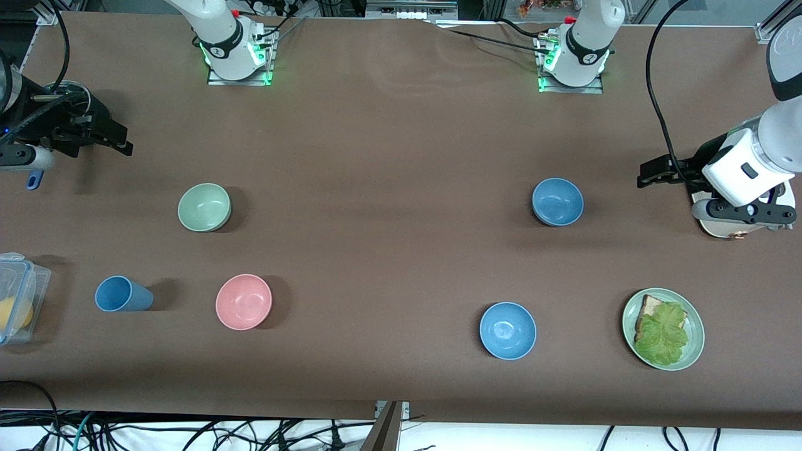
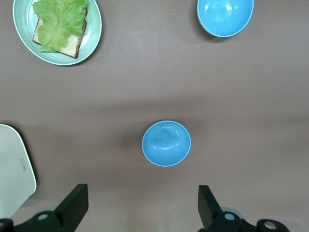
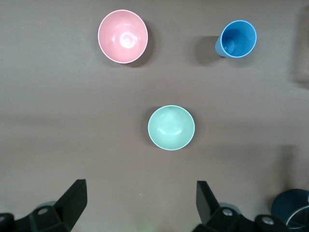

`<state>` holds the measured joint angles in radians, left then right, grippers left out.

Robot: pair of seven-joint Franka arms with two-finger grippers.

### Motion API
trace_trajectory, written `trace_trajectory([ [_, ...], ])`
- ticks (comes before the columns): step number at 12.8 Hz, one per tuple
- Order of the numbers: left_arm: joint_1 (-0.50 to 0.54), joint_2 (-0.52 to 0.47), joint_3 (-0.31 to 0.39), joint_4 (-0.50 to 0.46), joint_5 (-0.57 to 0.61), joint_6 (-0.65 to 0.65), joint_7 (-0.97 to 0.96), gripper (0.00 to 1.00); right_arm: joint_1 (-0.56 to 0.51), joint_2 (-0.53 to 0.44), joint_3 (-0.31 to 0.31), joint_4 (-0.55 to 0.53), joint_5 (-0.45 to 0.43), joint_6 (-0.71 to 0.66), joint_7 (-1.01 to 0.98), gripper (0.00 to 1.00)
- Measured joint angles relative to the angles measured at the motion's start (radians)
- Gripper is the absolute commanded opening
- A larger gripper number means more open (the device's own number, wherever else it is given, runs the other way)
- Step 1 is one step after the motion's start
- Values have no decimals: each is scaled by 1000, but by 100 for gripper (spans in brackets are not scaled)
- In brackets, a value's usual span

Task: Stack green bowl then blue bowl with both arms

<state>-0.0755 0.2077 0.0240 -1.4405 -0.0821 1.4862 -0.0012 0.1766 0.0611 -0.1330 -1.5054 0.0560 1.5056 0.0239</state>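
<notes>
Four bowls apart on a brown matte tabletop (image 1: 401,156) — nothing stacked.
Small pale mint-green bowl (image 1: 204,207) toward the right arm's end, greyish steel-blue bowl (image 1: 557,202) toward the left arm's; left gripper (image 2: 142,205) and right gripper (image 3: 140,203) hang spread wide, empty.

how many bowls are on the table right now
4: green bowl and pink bowl toward the right arm's end; blue bowl and brighter blue bowl, nearer the camera, toward the left arm's end.

Clear container (image 1: 19,297) cut off by edge; contents unclear.
</notes>
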Motion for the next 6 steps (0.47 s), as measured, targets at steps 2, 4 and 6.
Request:
trace_trajectory([
  [2,0,0,0,0,0,0,0,100,0,0,1,0,-12,0,0,100],
  [4,0,0,0,0,0,0,0,100,0,0,3,-1,-20,0,0,100],
  [6,0,0,0,0,0,0,0,100,0,0,5,-9,-22,-1,0,100],
])
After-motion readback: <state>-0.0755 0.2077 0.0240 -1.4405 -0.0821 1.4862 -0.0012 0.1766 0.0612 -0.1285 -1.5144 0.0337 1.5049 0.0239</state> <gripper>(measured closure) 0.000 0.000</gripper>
